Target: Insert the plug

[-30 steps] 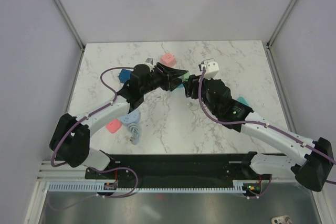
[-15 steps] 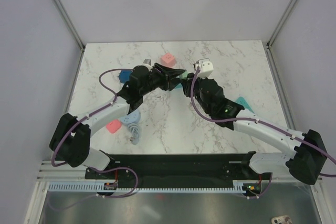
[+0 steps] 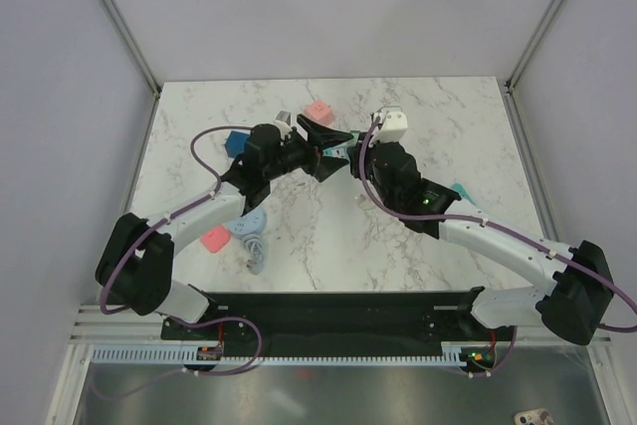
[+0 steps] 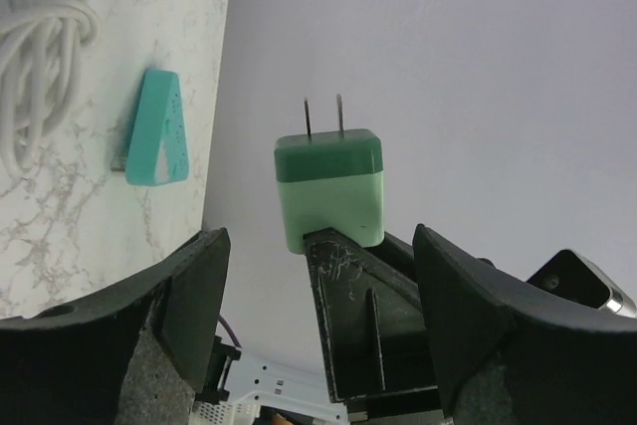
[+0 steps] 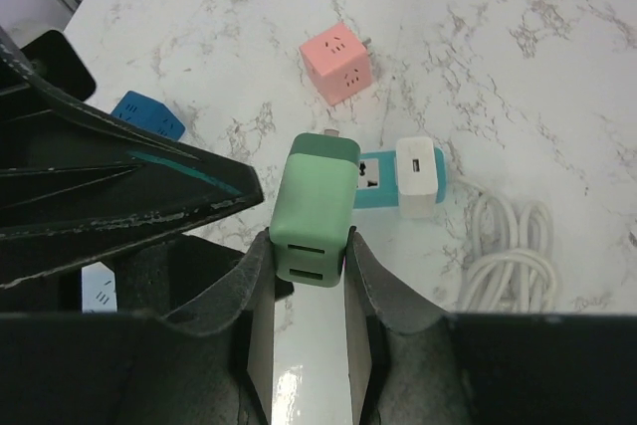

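While nose to nose above table (image 3: pixel 468 116), right claw (image 5: pixel 307 246) tight on green plug (image 5: pixel 317 201) (left claw (image 4: pixel 317 241) agape)

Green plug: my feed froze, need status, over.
Right gripper shut on green plug, prongs free. Left gripper open, fingers either side, not touching. Nothing seen in the way.

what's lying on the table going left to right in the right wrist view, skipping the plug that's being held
blue adapter → pink cube adapter → white charger → coiled white cable
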Robot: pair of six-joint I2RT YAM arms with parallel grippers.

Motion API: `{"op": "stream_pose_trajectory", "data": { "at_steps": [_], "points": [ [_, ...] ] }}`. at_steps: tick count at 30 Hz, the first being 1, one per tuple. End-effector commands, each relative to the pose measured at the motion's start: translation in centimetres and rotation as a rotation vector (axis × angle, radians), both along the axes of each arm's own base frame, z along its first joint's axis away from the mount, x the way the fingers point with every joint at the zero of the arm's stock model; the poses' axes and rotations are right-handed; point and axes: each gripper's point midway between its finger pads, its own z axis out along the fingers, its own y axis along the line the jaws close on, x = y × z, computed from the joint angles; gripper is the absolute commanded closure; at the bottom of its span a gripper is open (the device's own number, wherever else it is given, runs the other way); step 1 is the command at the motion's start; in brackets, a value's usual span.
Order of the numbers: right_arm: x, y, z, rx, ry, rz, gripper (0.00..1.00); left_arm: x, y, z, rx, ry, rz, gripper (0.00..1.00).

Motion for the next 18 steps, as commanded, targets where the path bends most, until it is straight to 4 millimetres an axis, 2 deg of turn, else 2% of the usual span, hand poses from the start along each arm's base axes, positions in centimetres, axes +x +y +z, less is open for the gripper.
{"op": "stream_pose_trajectory", "data": {
  "at_steps": [1, 2, 3, 5, 6, 9, 10, 11, 12, 13, 14, 15, 16, 17, 18],
  "points": [
    [0.2, -1.9, 0.4, 0.023, 0.078, -0.09, 1.0, 0.5, 1.0, 0.6, 0.071, -0.105, -0.028, 0.2],
    [0.2, -2.4, 0.2, 0.022, 0.096, -0.095, 1.0, 0.6, 1.2, 0.4, 0.086, -0.109, -0.026, 0.2],
    [0.3, -3.7, -0.8, 0.009, 0.135, -0.121, 1.0, 0.8, 1.5, 0.2, 0.102, -0.121, -0.022, 0.21],
    [-0.1, -4.1, -1.4, 0.034, 0.187, -0.099, 1.0, 1.7, 2.3, -0.7, 0.168, -0.157, -0.008, 0.25],
    [-0.2, -5.3, -2.2, 0.021, 0.223, -0.112, 1.0, 2.0, 2.7, -1.0, 0.195, -0.169, -0.003, 0.25],
    [-1.3, -6.1, -3.1, 0.016, 0.288, -0.078, 1.0, 5.2, 5.0, -3.5, 0.335, -0.243, 0.002, 0.33],
    [-1.6, -6.3, -3.1, 0.012, 0.298, -0.072, 1.0, 6.6, 6.7, -4.2, 0.36, -0.236, 0.016, 0.4],
    [-2.0, -6.1, -2.9, 0.008, 0.306, -0.048, 1.0, 7.8, 7.3, -4.0, 0.376, -0.256, 0.017, 0.44],
    [-2.5, -6.4, -3.0, -0.006, 0.322, -0.039, 1.0, 9.2, 8.3, -6.2, 0.42, -0.253, 0.001, 0.54],
    [-2.7, -6.4, -3.0, -0.008, 0.329, -0.029, 1.0, 10.0, 8.7, -6.8, 0.44, -0.26, -0.006, 0.62],
    [-3.0, -6.4, -3.0, -0.017, 0.335, -0.018, 1.0, 11.3, 8.9, -6.5, 0.457, -0.281, -0.007, 0.67],
    [-3.3, -6.5, -3.3, -0.022, 0.353, -0.003, 1.0, 12.1, 9.2, -9.2, 0.517, -0.253, -0.039, 0.72],
    [-3.4, -6.3, -3.2, -0.023, 0.36, 0.005, 1.0, 12.9, 9.6, -10.2, 0.559, -0.239, -0.039, 0.82],
    [-3.5, -6.3, -3.3, -0.026, 0.367, 0.012, 1.0, 14.2, 9.5, -9.3, 0.583, -0.266, -0.031, 0.86],
    [-3.8, -6.1, -3.6, -0.032, 0.385, 0.032, 1.0, 14.4, 9.7, -11.8, 0.63, -0.224, -0.062, 0.94]
  ]
}}
